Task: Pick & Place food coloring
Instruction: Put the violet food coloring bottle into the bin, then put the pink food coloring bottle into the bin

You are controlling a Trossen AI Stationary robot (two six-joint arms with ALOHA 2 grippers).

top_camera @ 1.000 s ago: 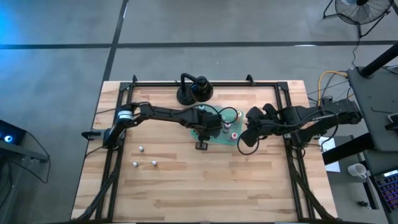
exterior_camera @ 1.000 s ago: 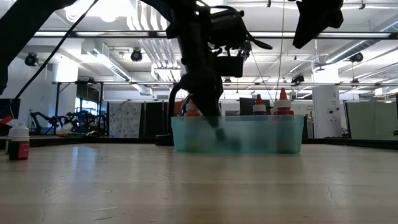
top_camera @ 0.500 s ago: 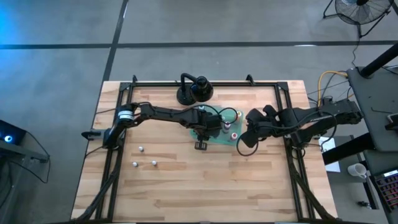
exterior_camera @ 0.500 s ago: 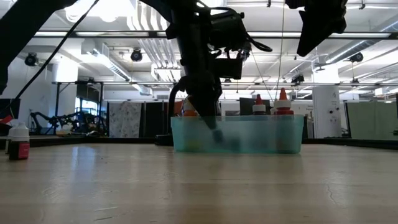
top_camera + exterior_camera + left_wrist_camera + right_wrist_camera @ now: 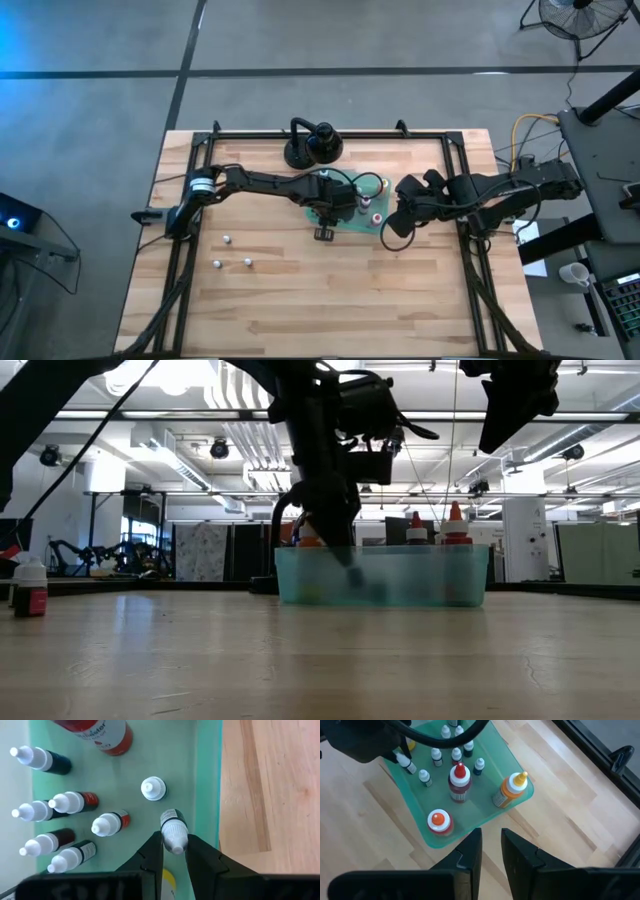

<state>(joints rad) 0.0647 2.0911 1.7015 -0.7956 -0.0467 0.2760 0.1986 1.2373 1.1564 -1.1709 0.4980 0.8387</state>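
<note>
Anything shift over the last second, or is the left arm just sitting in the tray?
Little moved. The right gripper drifted slightly sideways above the table beside the green tray and holds nothing. The left gripper stayed low in the tray with a small bottle between its fingers. The three bottles on the table have not moved.

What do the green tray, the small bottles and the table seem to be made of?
Tray: probably translucent plastic, frosted; in the low view the bottles show dimly through its wall.
Small bottles: probably plastic, with smooth white dropper caps; the left gripper has one bottle between its fingers.
Table: wood, apparently butcher-block, matte; plank seams and grain show.
</note>
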